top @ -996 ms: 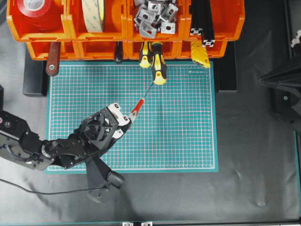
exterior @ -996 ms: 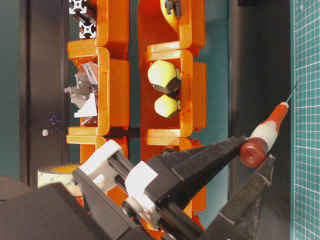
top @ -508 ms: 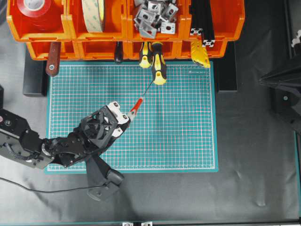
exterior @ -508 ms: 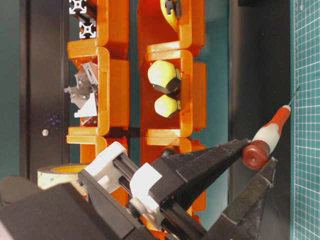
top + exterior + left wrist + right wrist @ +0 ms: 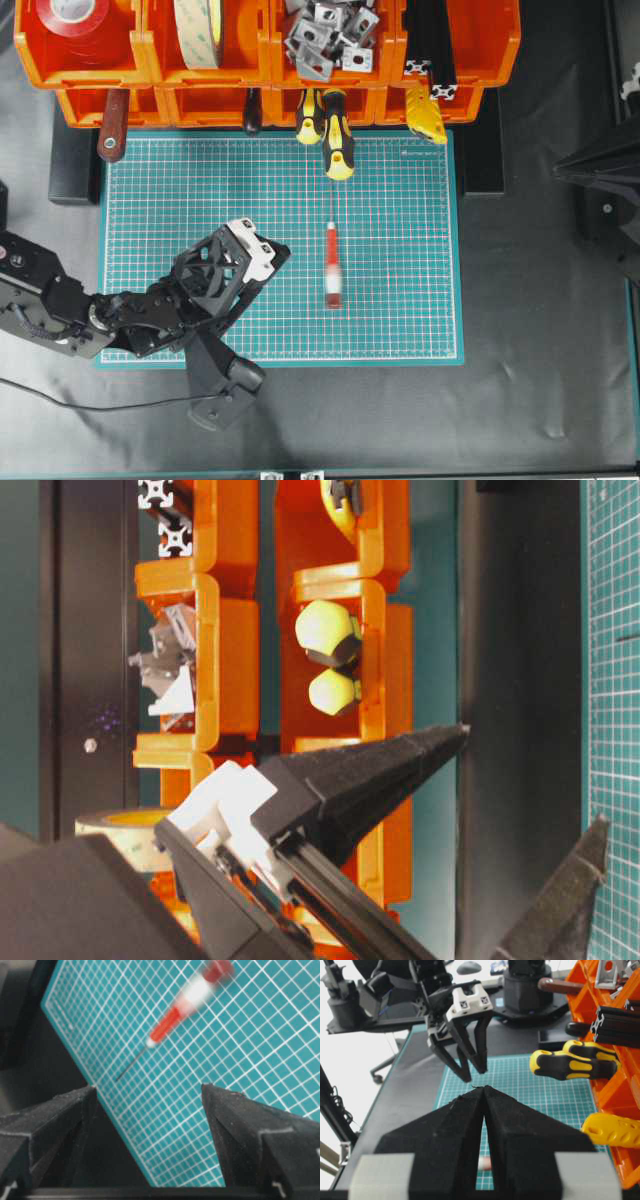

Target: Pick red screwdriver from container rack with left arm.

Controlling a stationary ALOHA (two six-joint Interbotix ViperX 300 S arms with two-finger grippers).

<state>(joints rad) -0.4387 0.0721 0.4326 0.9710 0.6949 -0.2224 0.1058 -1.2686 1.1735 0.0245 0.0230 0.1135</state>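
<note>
we see orange bins [image 5: 210, 60] along the top holding red tape [image 5: 72, 20], metal brackets [image 5: 325, 35] and black extrusions [image 5: 430, 40]. two yellow-black screwdrivers [image 5: 335, 135] stick out over the green cutting mat [image 5: 400, 280].

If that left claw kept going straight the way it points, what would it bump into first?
Probably the green mat: the open left claw points down at it, with the red screwdriver lying ahead. Depth is hard to judge.

The left arm [image 5: 120, 315] is black and jointed, with an open-framed black wrist, and a thin black cable [image 5: 90, 405] trails from it. Its gripper [image 5: 466, 1055] has white blocks with small dark holes and two long, pointed black fingers [image 5: 370, 775] with a rough, grainy surface.
</note>
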